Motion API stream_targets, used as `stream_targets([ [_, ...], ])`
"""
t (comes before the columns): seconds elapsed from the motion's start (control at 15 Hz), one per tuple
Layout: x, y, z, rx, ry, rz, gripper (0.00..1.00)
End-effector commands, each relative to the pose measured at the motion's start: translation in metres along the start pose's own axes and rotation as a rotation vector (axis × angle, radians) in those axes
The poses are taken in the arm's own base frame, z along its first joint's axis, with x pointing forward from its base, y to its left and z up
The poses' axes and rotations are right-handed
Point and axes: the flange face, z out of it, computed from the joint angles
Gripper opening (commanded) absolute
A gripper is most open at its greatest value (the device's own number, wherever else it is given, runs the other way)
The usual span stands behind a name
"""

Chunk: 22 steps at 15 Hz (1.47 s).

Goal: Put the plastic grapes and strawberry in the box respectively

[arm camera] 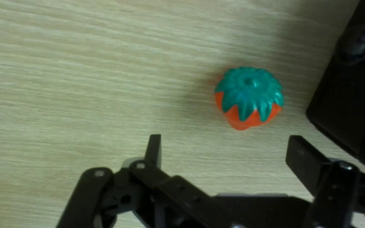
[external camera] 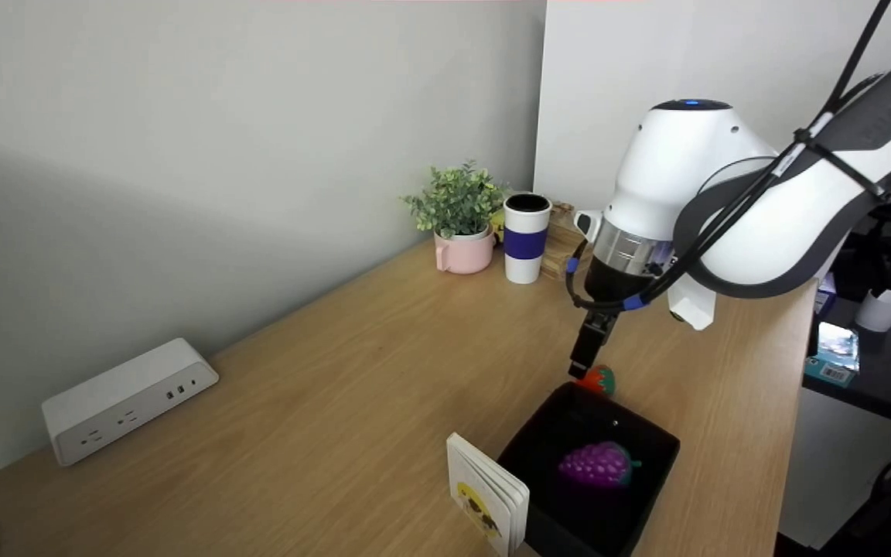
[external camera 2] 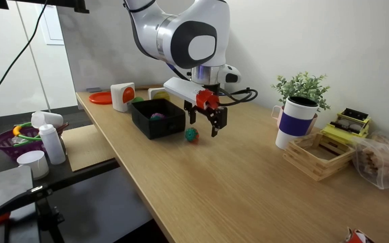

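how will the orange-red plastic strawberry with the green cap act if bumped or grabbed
The strawberry would probably roll if bumped, given its rounded body, though the rectangular black box beside it might block one direction. Its shiny green cap hints at a slippery surface; the crisp moulding suggests fairly stiff plastic.

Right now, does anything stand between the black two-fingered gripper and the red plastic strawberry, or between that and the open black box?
Nothing visible blocks the gripper from the strawberry; between strawberry and box, only the box's own side wall rises.
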Motion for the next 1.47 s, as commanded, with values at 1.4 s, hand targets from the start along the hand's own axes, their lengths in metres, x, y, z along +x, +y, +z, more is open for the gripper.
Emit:
stream_targets([
  [1.4, -0.009, -0.006, 0.020, 0.022, -0.112, 0.015, 0.71],
])
